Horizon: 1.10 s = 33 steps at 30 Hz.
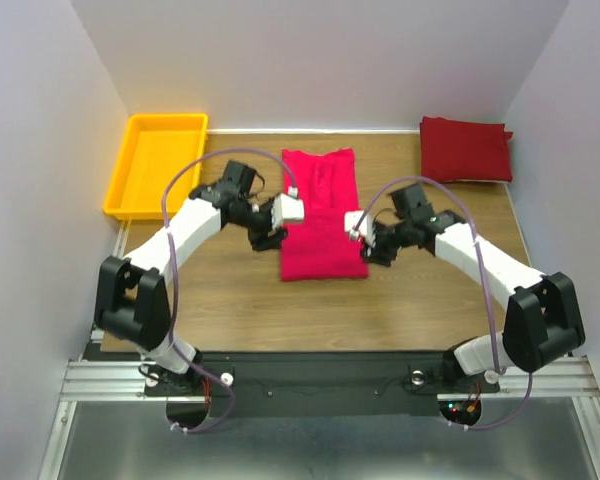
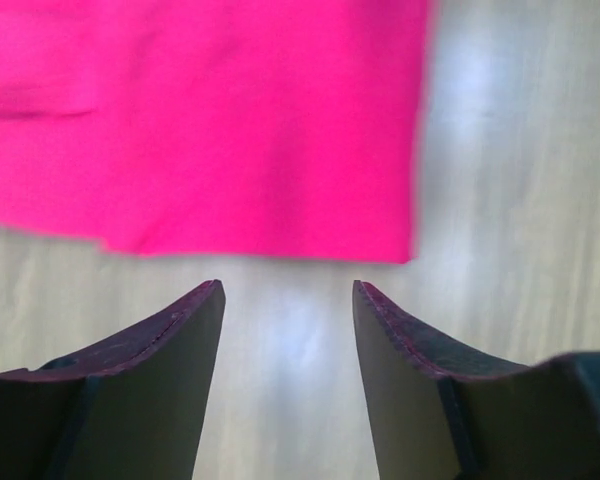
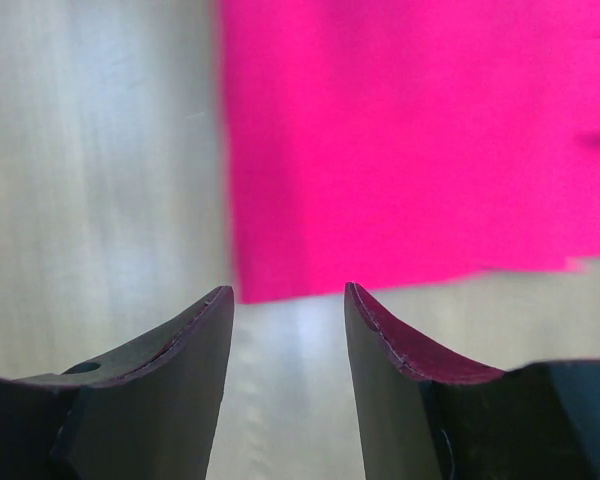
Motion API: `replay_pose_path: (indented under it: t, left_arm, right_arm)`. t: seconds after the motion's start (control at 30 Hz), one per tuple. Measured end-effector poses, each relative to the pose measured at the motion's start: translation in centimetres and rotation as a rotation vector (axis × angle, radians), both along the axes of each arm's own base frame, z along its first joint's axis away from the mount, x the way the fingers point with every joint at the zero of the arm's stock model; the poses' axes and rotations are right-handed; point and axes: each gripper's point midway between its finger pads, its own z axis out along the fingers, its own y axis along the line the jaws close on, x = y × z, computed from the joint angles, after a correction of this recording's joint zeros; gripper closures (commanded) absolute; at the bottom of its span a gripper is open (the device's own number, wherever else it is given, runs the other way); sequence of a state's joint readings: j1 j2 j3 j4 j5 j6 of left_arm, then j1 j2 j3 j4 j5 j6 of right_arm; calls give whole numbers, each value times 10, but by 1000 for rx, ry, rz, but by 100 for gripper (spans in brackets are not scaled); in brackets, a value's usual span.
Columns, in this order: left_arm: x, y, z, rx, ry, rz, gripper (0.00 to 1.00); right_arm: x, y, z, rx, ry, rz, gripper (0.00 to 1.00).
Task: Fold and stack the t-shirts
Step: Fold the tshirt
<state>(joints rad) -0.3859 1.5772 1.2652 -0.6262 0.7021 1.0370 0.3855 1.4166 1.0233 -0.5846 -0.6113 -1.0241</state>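
While spread and empty, hovered just off the near corners of the magenta t-shirt — left gripper, right gripper — seemingly to pinch both for a fold.

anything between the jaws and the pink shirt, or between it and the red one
Nothing visible. Both wrist views show only bare wood between the open jaws and the edge of the pink shirt. In the top view, only bare table and the right arm itself lie between it and the red shirt at the far right corner.
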Motion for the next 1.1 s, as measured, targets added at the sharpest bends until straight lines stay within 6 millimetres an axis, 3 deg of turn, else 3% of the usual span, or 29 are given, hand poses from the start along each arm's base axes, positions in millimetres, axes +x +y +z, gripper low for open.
replay_pose_path:
  t: [0.1,0.2,0.3,0.53,0.73,0.93,0.97,1.03,1.1]
  left_arm:
    - [-34,-9,-22,22,1,-46,33]
    - [-59,-17,-54,64,5,-88,32]
    - [-71,-18,-77,110,0,-94,32]
    - [-51,-26,-82,113,-86,-61,36]
    - [-50,-28,-106,166,-69,-73,46]
    - [-55,-28,-116,188,-52,-88,65]
    - [-56,-28,-117,191,-50,-88,80]
    - [-55,-28,-120,197,-51,-90,94]
    - [-55,-28,-119,195,-52,-83,100]
  right_arm:
    - [-27,4,-31,-44,46,39,46]
    - [-37,0,-52,-82,57,41,46]
    - [-37,-1,-63,-103,29,38,46]
    - [-25,11,-72,-106,-34,52,57]
    - [-32,10,-96,-134,-20,58,62]
    - [-32,12,-100,-132,-43,61,78]
    - [-30,12,-100,-133,-47,57,88]
    - [-29,12,-99,-133,-49,48,99]
    - [-28,12,-98,-135,-54,42,99]
